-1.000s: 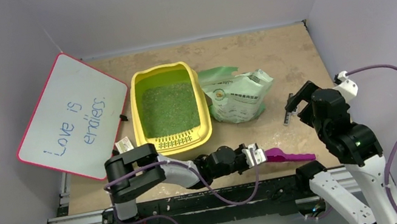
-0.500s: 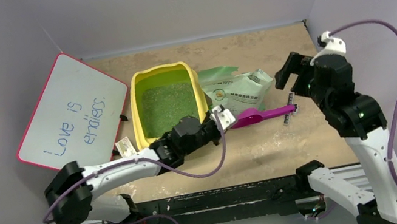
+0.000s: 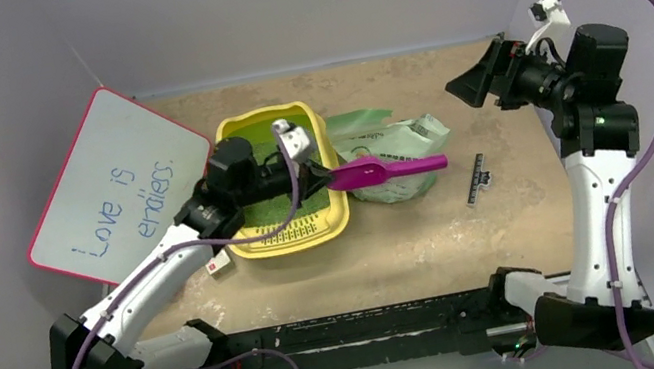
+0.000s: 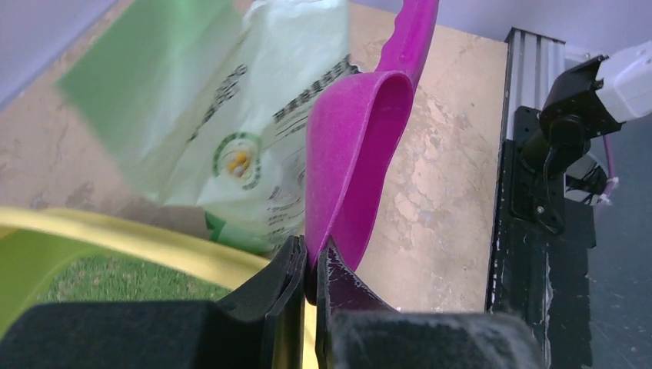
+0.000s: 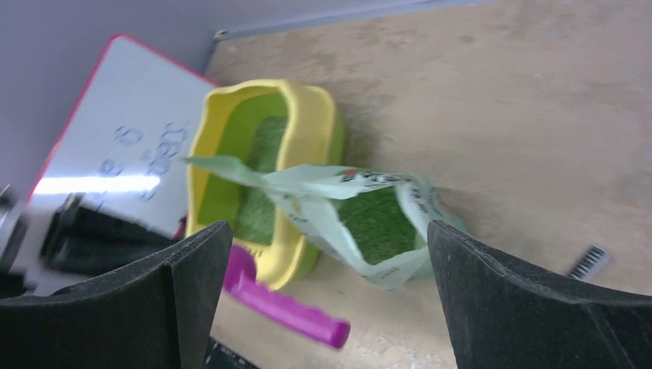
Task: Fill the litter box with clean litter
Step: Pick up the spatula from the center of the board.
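The yellow litter box (image 3: 261,115) stands mid-table with green litter (image 3: 269,212) in it. My left gripper (image 3: 327,179) reaches over the box's right rim and is shut on the bowl end of the purple scoop (image 3: 389,171); the scoop's handle points right over the pale green bag (image 3: 398,147). The left wrist view shows the fingertips (image 4: 307,261) pinching the scoop's edge (image 4: 354,154) above the box rim (image 4: 154,238). My right gripper (image 3: 469,88) is open and empty, raised at the back right. Its view looks down on the open bag (image 5: 307,207) holding green litter (image 5: 377,223).
A white board with a pink edge (image 3: 116,191) leans at the left. A small black strip (image 3: 477,180) lies on the table right of the bag. A small white tag (image 3: 218,263) lies by the box's near left corner. Walls close in on three sides.
My left arm swung the scoop from the table's front edge up and back to the box's right rim. My right arm rose and moved to the back right, still open.
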Motion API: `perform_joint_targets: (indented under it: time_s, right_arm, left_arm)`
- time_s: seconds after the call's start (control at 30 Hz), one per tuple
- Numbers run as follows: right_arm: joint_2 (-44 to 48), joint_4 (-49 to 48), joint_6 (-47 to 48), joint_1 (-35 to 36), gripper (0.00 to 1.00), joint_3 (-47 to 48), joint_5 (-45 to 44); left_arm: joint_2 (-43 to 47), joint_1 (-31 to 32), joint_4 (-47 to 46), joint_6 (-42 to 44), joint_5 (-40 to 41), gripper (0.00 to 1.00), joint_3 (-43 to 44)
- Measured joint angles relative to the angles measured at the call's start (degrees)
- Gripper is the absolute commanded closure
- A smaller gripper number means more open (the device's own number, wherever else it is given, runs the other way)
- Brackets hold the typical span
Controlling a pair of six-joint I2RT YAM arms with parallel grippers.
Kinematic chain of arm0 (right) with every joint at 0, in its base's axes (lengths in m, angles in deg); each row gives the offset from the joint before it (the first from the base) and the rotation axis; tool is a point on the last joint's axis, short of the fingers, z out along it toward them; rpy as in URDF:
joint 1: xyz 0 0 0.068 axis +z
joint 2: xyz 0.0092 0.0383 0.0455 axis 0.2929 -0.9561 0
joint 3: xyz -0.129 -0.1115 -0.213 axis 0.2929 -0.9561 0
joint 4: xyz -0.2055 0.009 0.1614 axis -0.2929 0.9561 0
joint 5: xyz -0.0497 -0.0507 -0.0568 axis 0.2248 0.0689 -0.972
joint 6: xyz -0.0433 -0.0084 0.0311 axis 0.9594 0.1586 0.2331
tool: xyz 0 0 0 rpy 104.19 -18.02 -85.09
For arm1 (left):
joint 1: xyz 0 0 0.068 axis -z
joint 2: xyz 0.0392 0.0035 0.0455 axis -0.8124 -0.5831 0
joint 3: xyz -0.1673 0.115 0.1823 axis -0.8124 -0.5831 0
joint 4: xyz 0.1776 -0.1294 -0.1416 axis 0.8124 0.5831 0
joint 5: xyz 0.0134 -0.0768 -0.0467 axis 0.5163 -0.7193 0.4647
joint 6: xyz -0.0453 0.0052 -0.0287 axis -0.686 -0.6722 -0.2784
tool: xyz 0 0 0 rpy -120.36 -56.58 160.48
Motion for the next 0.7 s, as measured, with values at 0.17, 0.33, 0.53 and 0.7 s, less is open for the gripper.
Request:
perform_joint_targets:
  time_s: [0.17, 0.33, 0.53, 0.7]
  right_arm:
    - [1.86, -5.16, -0.42, -0.57, 0.01, -1.84, 13.16]
    - [2.47, -8.90, -0.66, -0.57, 0.01, -2.34, 19.71]
    - [3.96, -12.41, -2.40, -0.61, 0.01, -7.32, 25.09]
    - [6.71, -14.97, -3.17, -0.61, 0.01, -8.94, 28.98]
  left_arm:
    - [-1.01, -10.10, 0.92, -4.33, -9.66, 1.00, 1.27]
    - [-0.68, -12.09, -3.54, -9.44, -16.24, 1.00, 1.27]
    - [-0.13, -15.93, -8.81, -15.21, -22.64, 1.00, 1.27]
    - [-0.28, -19.41, -12.70, -19.30, -25.86, 1.00, 1.36]
